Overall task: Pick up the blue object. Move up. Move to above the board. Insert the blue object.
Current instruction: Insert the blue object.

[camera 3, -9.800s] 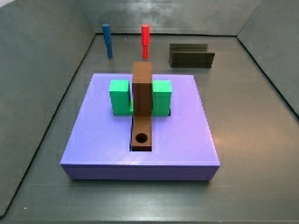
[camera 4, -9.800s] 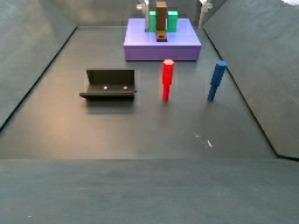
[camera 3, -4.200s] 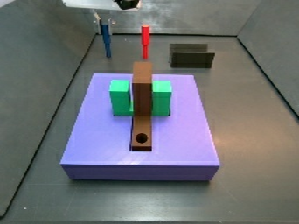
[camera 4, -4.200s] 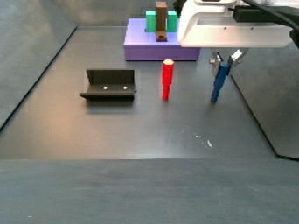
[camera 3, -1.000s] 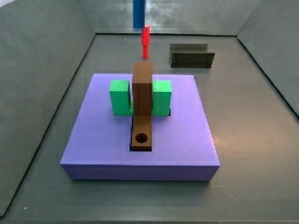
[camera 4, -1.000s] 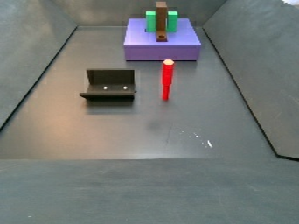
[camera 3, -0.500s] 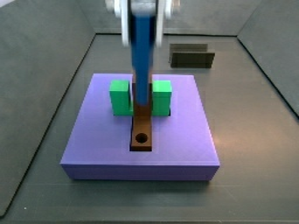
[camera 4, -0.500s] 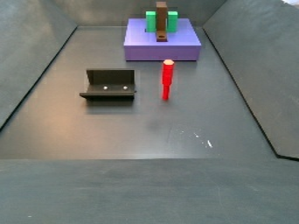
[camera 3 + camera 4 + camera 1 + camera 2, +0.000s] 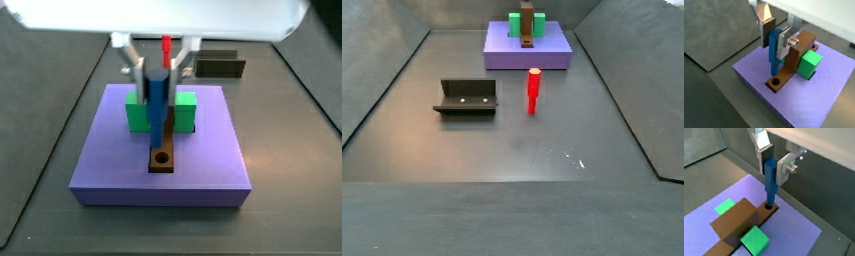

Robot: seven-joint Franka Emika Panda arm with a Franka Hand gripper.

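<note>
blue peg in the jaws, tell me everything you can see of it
The thin blue peg is a matte, stepped rod of one solid colour. It hangs upright, its upper part clamped between the gripper's jaws above the lavender square board. In both wrist views its lower tip hangs just above the round hole in the brown strip, not yet in it.

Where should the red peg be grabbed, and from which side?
Near its top, from straight above: the red peg stands upright alone on the floor, sides free. The gripper is above the board, shut on the blue object.
</note>
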